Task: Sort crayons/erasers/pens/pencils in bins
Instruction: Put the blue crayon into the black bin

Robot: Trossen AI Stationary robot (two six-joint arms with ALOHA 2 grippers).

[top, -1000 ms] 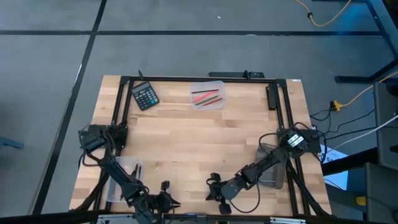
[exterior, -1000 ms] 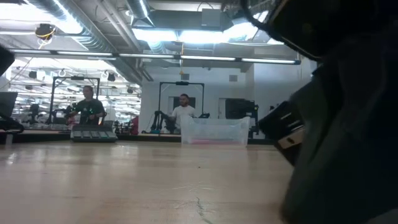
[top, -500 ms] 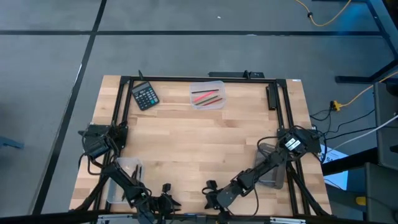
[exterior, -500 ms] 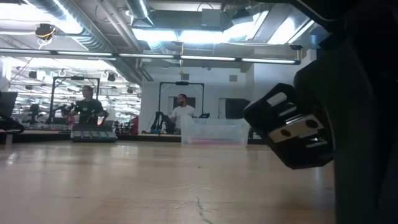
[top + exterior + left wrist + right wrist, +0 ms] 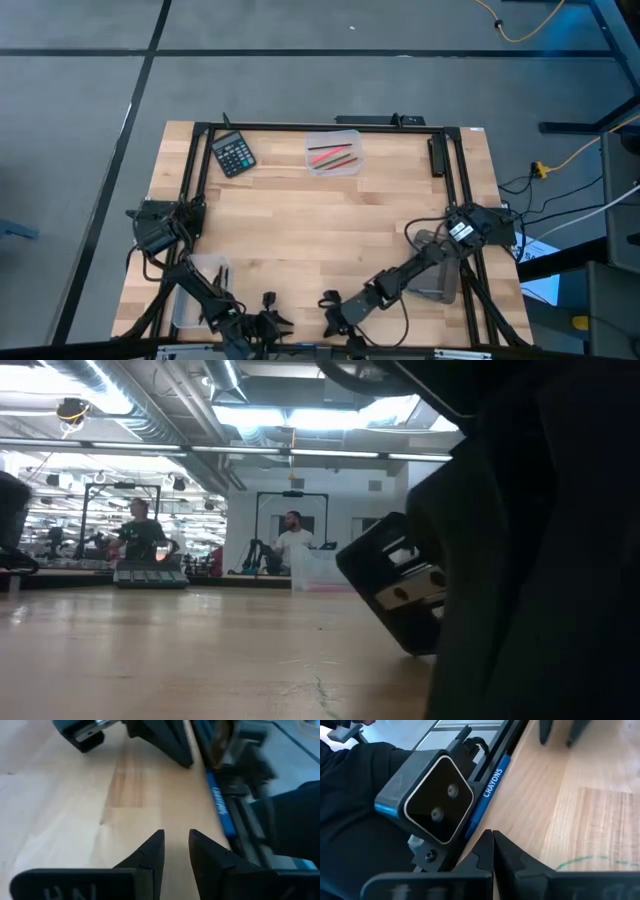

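Observation:
A clear bin [image 5: 333, 155] at the far middle holds red, pink and green sticks. A second clear bin [image 5: 198, 285] sits near the left, beside my left arm. The smoky grey bin [image 5: 437, 272] lies partly under my right arm. My left gripper [image 5: 270, 322] [image 5: 176, 840] hovers low at the near edge, slightly open and empty. My right gripper [image 5: 330, 312] [image 5: 492, 837] is shut and empty, close to the right of it. A blue strip marked CRAYONS [image 5: 489, 795] [image 5: 218, 805] lies along the near edge by the rail.
A black calculator [image 5: 233, 153] lies at the far left. A black frame rail [image 5: 320, 128] runs round the table. The low camera's grey housing [image 5: 437, 795] stands at the near edge beside my right gripper. People stand in the room beyond [image 5: 292, 540].
My right gripper has slid along the near edge toward the table's left, closing in on my left gripper. In the low view its arm now covers more of the far clear bin.

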